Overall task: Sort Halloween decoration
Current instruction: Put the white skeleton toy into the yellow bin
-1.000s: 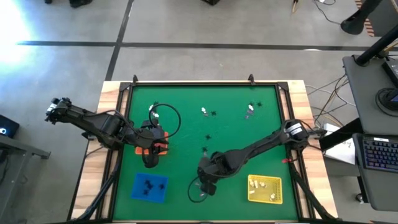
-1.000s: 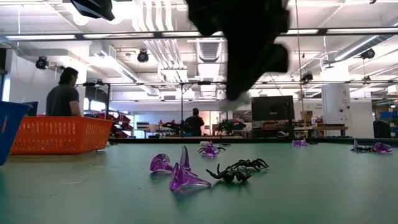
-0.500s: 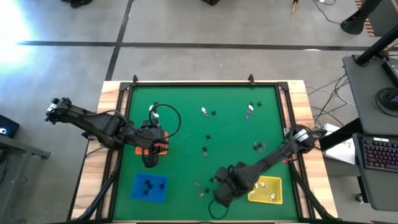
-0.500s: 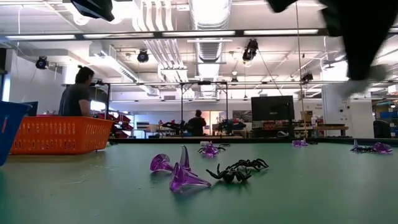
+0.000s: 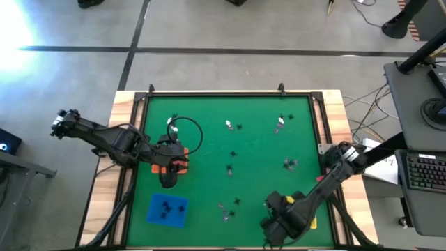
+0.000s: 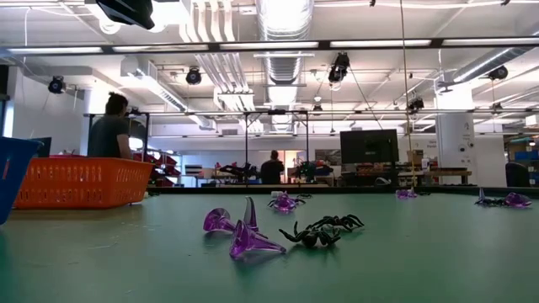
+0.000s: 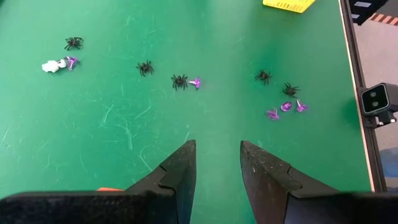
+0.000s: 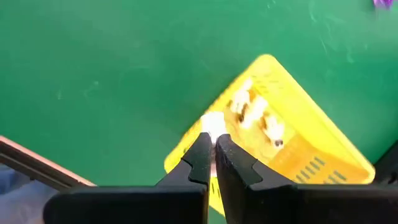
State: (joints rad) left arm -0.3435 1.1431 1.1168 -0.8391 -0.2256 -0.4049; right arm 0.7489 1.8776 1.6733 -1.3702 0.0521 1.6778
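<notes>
Right tool [image 8: 212, 144] pinches small white lumpy trinket [image 8: 212, 123] over slotted yellow plastic tray [image 8: 311, 163]; trinket axis unclear; left tool [image 7: 216, 163] parted, empty.

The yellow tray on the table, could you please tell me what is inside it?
Several white trinkets lie inside the yellow tray. The right gripper, shut on another white trinket, covers part of its near corner.
</notes>
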